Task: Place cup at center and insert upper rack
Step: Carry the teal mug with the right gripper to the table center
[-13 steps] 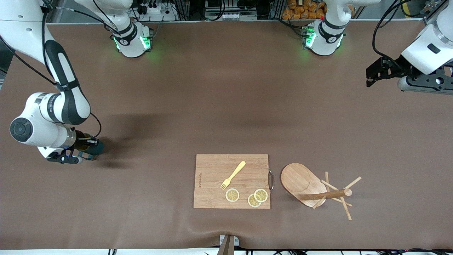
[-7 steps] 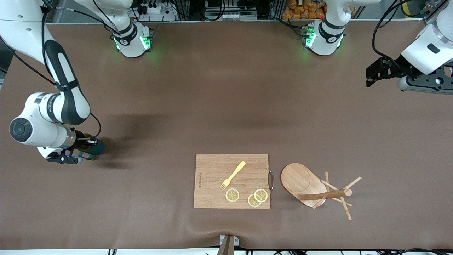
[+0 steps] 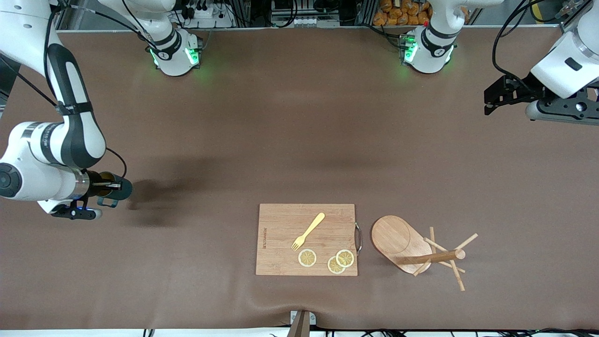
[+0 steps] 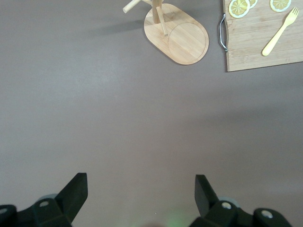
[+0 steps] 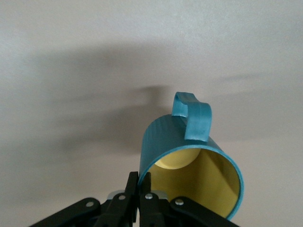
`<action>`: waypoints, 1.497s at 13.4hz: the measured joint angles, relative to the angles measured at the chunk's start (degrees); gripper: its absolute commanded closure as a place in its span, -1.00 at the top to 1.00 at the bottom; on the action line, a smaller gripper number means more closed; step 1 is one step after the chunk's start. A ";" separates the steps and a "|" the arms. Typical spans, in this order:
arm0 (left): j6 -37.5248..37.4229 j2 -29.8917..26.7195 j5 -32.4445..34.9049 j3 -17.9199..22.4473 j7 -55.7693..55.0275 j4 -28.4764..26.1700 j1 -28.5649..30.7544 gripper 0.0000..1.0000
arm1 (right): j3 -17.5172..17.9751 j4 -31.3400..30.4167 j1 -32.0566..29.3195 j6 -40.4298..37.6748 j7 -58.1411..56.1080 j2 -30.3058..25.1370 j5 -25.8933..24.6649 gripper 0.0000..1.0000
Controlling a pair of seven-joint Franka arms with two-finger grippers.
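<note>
The cup [image 3: 117,189] — a dark teal ribbed mug with a yellowish interior — is seen lifted clear of the brown table [image 3: 281,131] at the right arm's end, its shadow thrown on the surface beneath it. It is held by the right gripper [image 3: 108,186], whose fingers [image 5: 137,189] are pinched together on the rim, one inside the wall and one outside, as shown in the right wrist view, where the cup [image 5: 189,165] is seen mouth-on with its handle turned away from the right gripper [image 5: 139,189].

The upper rack [image 3: 416,250] — a light wooden mug tree — is seen standing upright on the table toward the left arm's end, its oval base lying flat and its post and pegs rising above it. Just beside it, toward the middle of the table, a rectangular cutting board [image 3: 281,224] is laid flat, with a yellow fork [image 3: 308,231] and three lemon slices [image 3: 327,260] on it.

The left gripper [image 3: 491,98] is kept waiting in the air over the table's left-arm end, well apart from the rack. Its fingers [image 4: 75,191] are shown spread wide in the left wrist view, with nothing between them.
</note>
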 measured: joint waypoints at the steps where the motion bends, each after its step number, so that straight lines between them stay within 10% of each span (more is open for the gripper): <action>1: 0.00 0.00 0.00 0.00 0.00 0.00 0.00 1.00 | 0.10 0.36 0.72 -0.68 1.66 -0.11 0.03 -1.00; 20: 0.14 0.00 0.00 -0.14 0.00 0.55 -0.03 1.00 | 1.16 1.27 30.25 -2.90 60.34 -2.78 16.89 -1.00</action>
